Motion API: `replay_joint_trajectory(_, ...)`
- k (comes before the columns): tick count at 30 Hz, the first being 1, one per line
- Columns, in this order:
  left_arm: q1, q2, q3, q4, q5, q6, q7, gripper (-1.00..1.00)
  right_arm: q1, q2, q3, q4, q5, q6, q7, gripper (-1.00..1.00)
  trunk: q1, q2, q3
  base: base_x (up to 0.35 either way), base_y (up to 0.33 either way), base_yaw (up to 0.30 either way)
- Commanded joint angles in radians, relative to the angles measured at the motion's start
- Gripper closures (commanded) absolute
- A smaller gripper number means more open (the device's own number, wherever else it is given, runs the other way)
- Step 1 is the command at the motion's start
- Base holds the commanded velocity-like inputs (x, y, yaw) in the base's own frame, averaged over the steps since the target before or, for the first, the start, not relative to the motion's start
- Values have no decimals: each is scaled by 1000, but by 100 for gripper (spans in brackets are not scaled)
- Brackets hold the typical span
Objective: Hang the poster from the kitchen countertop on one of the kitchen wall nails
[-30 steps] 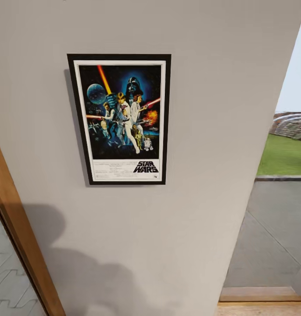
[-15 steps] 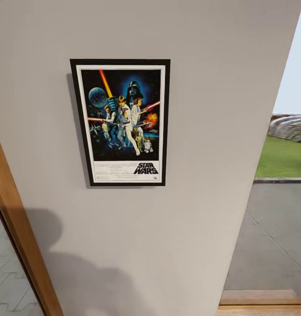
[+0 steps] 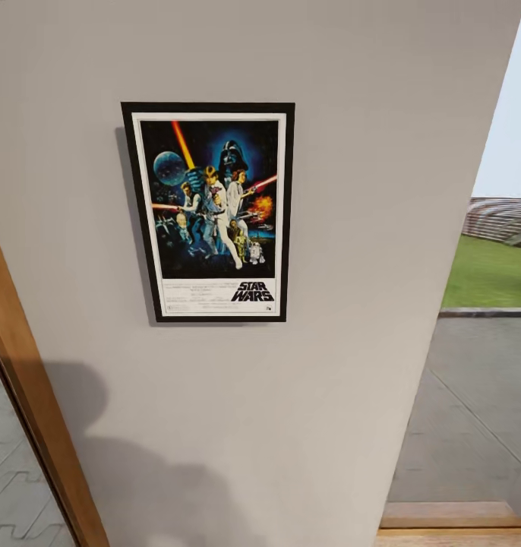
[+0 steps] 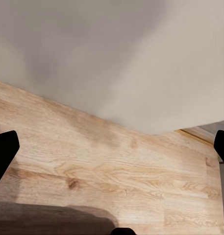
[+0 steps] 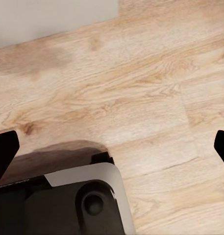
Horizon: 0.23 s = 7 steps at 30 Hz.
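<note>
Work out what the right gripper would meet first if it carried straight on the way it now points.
Probably the light wooden plank floor: the open right gripper points down at it, nothing lying between the fingertips and the boards. Depth is unclear.

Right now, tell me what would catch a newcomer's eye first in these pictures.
The black-framed Star Wars poster stands out first, hanging upright on the pale grey wall in the head view. At that view's right, an opening shows green grass outside. Both wrist views look down on a light wooden floor, each tool's dark fingers spread wide.
</note>
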Motion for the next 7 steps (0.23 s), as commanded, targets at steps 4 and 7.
replay_joint_trajectory(4,0,0,-8,1,5,-6,-1,-100,-1,0,7,4,-10,-6,6,-100,0,-1,0,0,0,0)
replay_joint_trajectory(7,0,0,-8,0,5,-6,0,-100,-1,0,7,4,-10,-6,5,-100,0,-1,0,0,0,0)
